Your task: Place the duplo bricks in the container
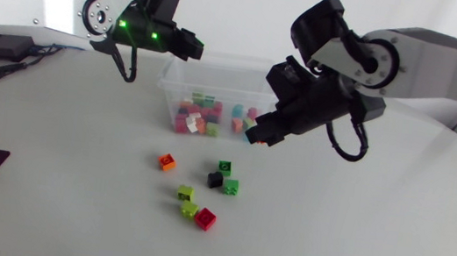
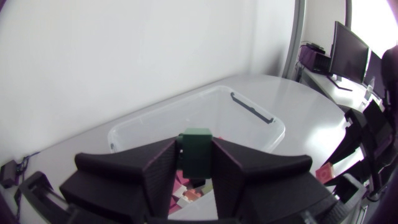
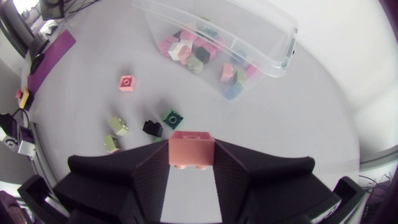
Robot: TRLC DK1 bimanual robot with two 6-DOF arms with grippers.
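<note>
Within left tool | green brick, sides hidden | right tool: pink brick

Clear glossy plastic container, smooth plastic duplo bricks, matt pale table, matt black right gripper

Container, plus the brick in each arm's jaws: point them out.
container (image 1: 218, 75): head view, on the clear back wall.
green brick (image 2: 197, 154): left wrist view, middle of its facing side.
pink brick (image 3: 192, 152): right wrist view, on the side face below the stud.
</note>
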